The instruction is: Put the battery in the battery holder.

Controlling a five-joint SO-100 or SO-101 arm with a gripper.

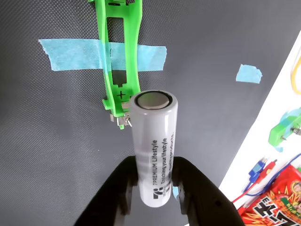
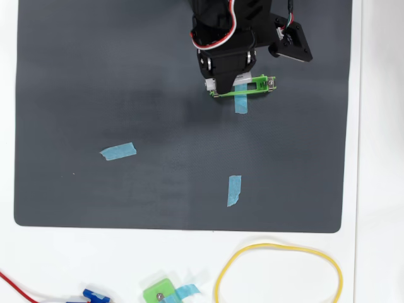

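Gripping the battery (image 1: 154,141) upright, my claw (image 1: 155,186) sits at bottom centre of the wrist view. Its top overlaps the battery holder (image 1: 118,52) above.

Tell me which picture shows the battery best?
The wrist view. There the white battery fills the middle, held between the black jaws, its printed label and flat metal end clear, near the green battery holder. In the overhead view the arm hides nearly all of it; only a white sliver peeks out.
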